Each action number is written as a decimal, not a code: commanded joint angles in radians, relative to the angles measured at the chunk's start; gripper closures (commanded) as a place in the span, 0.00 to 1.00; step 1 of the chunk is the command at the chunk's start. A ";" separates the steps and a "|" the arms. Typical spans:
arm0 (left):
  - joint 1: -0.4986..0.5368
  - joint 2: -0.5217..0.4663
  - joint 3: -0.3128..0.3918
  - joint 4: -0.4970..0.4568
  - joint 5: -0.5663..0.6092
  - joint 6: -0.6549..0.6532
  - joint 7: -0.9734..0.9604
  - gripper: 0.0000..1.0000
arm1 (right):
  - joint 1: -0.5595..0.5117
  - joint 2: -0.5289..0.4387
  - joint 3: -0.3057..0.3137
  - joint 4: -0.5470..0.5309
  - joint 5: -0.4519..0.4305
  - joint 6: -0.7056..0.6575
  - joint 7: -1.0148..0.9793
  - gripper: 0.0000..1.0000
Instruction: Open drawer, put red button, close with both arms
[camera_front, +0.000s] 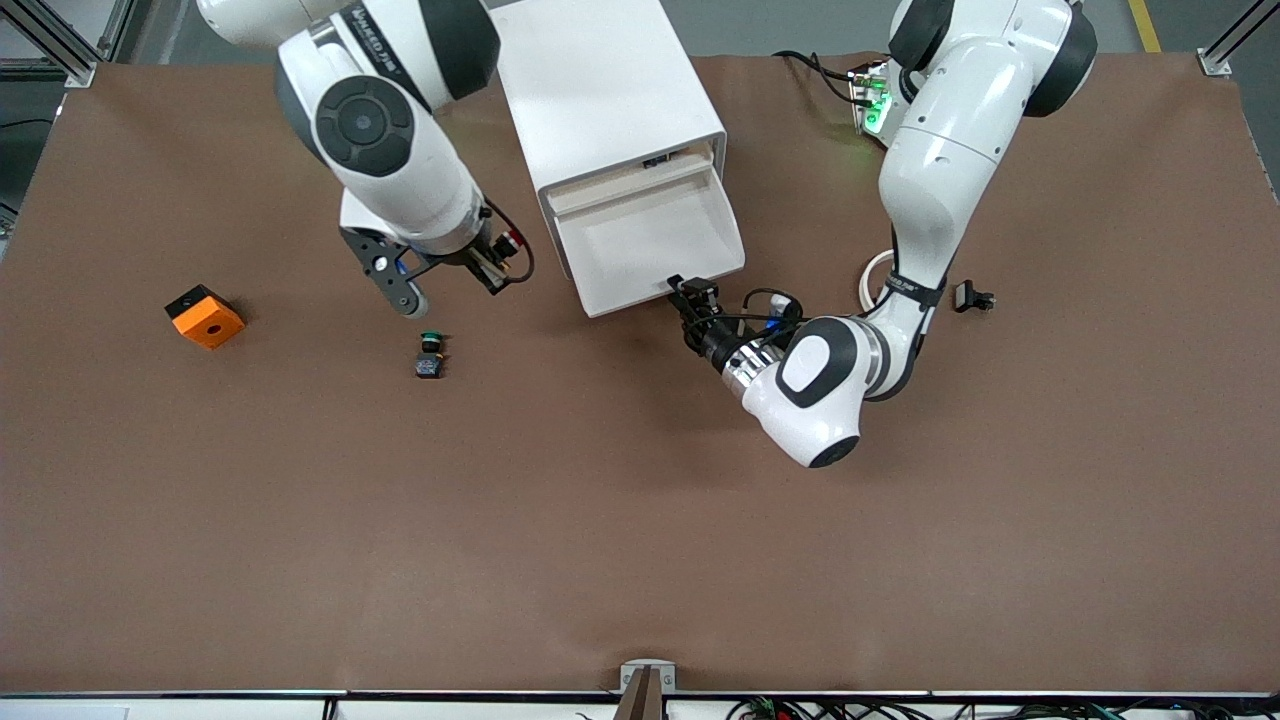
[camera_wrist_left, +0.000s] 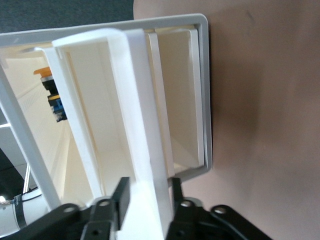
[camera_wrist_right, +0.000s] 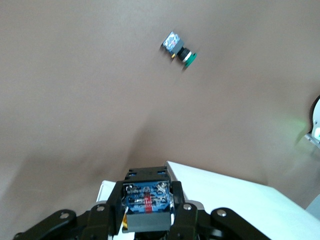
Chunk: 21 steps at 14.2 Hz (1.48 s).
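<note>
The drawer (camera_front: 650, 238) is pulled out of the white cabinet (camera_front: 605, 80) toward the front camera, and its tray shows nothing in it. My left gripper (camera_front: 692, 297) is opening around the drawer's pale front strip (camera_wrist_left: 145, 125), with one finger on each side of it in the left wrist view (camera_wrist_left: 148, 197). My right gripper (camera_front: 497, 262) is shut on the red button (camera_front: 513, 240) and holds it above the table beside the cabinet, toward the right arm's end. In the right wrist view the button's black-blue body (camera_wrist_right: 147, 200) sits between the fingers; its cap is hidden there.
A green-capped button (camera_front: 431, 355) (camera_wrist_right: 180, 50) lies on the table under the right arm. An orange cube (camera_front: 205, 315) lies toward the right arm's end. A small black part (camera_front: 973, 297) and a white ring (camera_front: 872, 282) lie by the left arm. An orange-capped part (camera_wrist_left: 50, 92) shows inside the cabinet.
</note>
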 joint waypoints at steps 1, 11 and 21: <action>0.035 -0.016 -0.006 0.053 0.006 0.003 0.003 0.00 | 0.060 0.032 -0.010 0.035 0.012 0.020 0.101 1.00; 0.168 -0.189 0.098 0.098 0.266 0.005 0.404 0.00 | 0.289 0.167 -0.013 0.106 -0.024 0.135 0.561 1.00; 0.154 -0.337 0.089 0.089 0.731 0.005 1.038 0.00 | 0.410 0.290 -0.013 0.106 -0.070 0.302 0.796 1.00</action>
